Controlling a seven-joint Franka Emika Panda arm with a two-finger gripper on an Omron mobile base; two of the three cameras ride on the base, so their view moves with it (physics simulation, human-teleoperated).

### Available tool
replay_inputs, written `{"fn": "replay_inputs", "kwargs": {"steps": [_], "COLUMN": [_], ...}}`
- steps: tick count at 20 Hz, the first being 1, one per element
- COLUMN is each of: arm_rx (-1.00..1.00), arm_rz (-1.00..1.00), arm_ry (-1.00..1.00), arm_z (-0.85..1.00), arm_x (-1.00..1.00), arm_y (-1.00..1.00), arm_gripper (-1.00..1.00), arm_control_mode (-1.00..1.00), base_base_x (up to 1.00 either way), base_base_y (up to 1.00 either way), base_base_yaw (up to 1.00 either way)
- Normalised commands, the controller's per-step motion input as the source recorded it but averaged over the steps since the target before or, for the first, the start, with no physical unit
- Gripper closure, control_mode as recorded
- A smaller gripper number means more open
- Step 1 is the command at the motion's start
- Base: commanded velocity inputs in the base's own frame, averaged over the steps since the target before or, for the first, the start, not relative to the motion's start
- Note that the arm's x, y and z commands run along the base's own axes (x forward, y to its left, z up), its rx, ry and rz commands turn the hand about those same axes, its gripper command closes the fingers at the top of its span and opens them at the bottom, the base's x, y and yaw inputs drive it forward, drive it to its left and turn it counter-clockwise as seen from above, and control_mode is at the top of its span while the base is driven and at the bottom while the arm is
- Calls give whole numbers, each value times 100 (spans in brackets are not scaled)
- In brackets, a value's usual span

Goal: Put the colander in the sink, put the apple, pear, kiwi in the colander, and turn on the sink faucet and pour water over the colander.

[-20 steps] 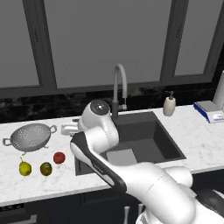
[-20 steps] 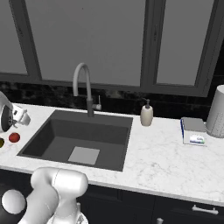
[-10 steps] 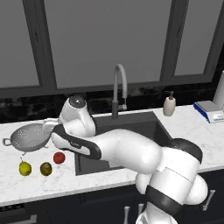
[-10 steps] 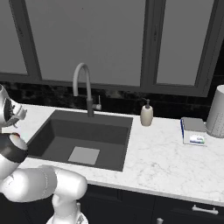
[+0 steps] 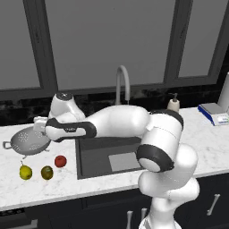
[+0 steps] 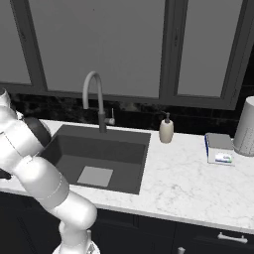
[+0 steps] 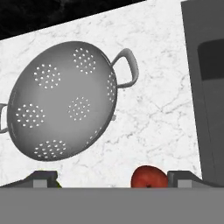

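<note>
Left base view: the colander (image 5: 27, 141) sits on the counter (image 5: 27, 190) left of the sink (image 5: 112, 156), the arm reaching just above its right rim. Hand view: the gripper (image 7: 112, 178) is spread wide and empty — colander ahead, up-left, one loop handle (image 7: 127, 68) toward the sink.

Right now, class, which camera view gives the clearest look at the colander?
The hand view: the colander lies close below, with its hole clusters and a loop handle plain. The left base view shows the same colander small, on the counter left of the sink, partly behind the arm.
</note>
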Motion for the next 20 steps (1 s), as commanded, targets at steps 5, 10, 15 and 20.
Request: {"fn": "replay_inputs", "kwargs": {"steps": [5,10,15,20], "arm_rx": [0,0,0,0], "arm_rz": [-7,-7,-6,-6], "arm_ry": [6,1,0,0], "arm_z": [-39,-36,-11,-15], "arm_x": [15,10,22,30], "arm_y": [0,0,16,32], "arm_gripper": [-100,-100,-100,-100], "arm_control_mode": [-100,-100,-100,-100], "base_base_x": [0,0,0,0], "base_base_y": [0,0,0,0], "base_base_yaw": [0,0,0,0]}}
